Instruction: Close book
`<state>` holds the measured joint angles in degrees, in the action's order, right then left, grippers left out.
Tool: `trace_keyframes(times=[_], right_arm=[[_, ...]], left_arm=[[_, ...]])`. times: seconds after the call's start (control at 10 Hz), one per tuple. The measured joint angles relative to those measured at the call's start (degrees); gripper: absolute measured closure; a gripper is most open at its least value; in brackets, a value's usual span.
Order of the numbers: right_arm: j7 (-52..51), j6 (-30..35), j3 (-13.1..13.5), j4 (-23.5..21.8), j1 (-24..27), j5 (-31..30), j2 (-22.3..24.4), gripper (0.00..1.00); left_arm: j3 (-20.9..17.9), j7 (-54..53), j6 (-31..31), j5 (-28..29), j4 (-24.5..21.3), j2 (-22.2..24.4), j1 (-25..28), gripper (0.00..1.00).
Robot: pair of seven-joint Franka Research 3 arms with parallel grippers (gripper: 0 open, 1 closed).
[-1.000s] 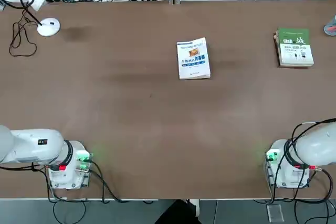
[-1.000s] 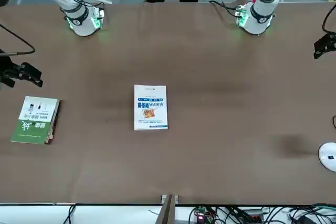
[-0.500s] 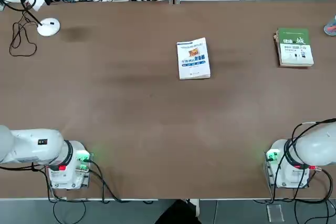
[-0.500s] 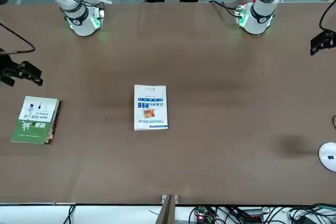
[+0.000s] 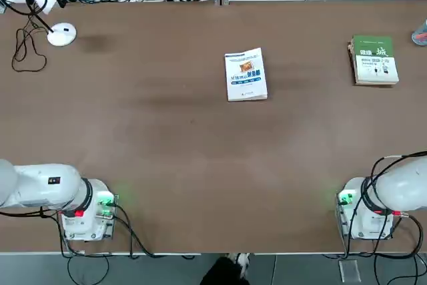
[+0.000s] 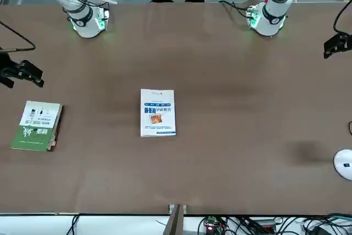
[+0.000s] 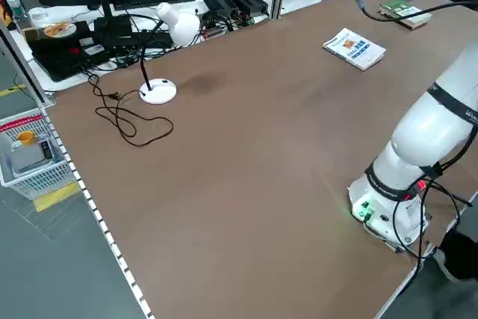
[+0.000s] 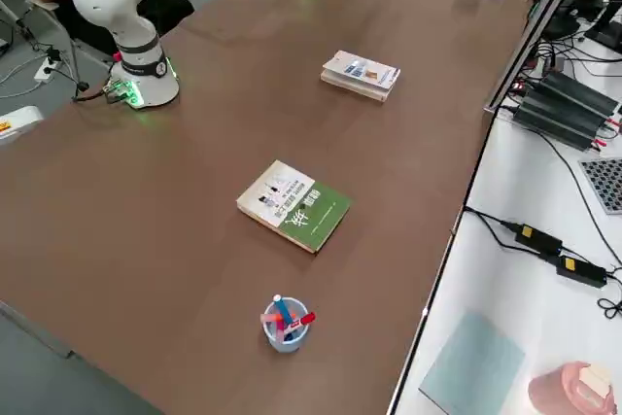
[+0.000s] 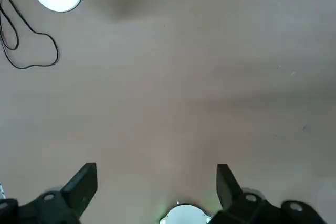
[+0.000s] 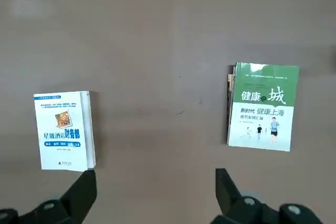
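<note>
The thin white paperback book (image 5: 246,75) with a small orange picture and blue title text on its cover (image 10: 63,131) lies shut and flat on the brown table (image 5: 173,138), front cover up. It sits near the middle of the table's width, towards the far side from the arm bases, turned only slightly out of square with the table edges (image 6: 158,112). Its cream page edges (image 8: 356,86) show along one side.
</note>
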<state>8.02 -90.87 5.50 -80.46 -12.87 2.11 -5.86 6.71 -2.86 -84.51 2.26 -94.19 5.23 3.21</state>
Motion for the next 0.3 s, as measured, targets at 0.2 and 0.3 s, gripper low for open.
trace_keyframes(times=[0.2, 0.3], right_arm=[[-0.01, 0.01, -0.05, 0.00, -0.03, -0.27, 0.00, 0.00], [-0.03, 0.01, -0.06, 0.00, -0.04, -0.57, 0.00, 0.00]], left_arm=[[0.00, 0.00, 0.00, 0.00, -0.01, 0.00, 0.00, 0.00], [0.00, 0.00, 0.00, 0.00, -0.01, 0.00, 0.00, 0.00]])
